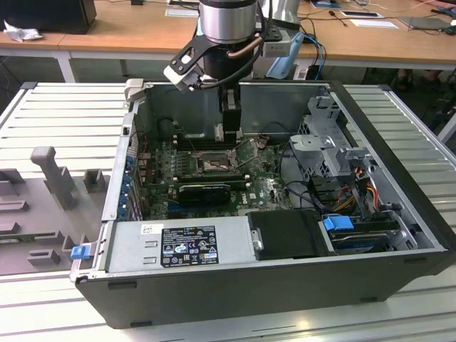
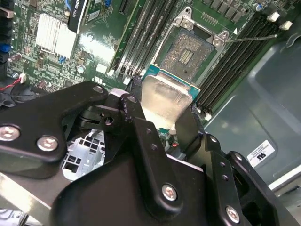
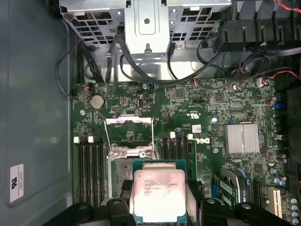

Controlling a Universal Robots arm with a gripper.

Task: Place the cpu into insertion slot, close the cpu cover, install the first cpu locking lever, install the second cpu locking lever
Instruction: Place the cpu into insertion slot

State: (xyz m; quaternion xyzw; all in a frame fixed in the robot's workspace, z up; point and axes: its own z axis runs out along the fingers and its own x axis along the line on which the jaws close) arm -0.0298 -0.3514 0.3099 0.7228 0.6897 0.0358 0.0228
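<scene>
Gripping the cpu (image 3: 157, 195) by two opposite edges, the gripper (image 3: 160, 207) has its fingers closed partway onto the chip inside the open computer case (image 1: 285, 285). Cpu hangs above one edge of the insertion slot (image 2: 186, 54), not seated. Cpu cover (image 3: 129, 121) stands flipped open beside the slot on the green motherboard (image 3: 207, 108).
</scene>
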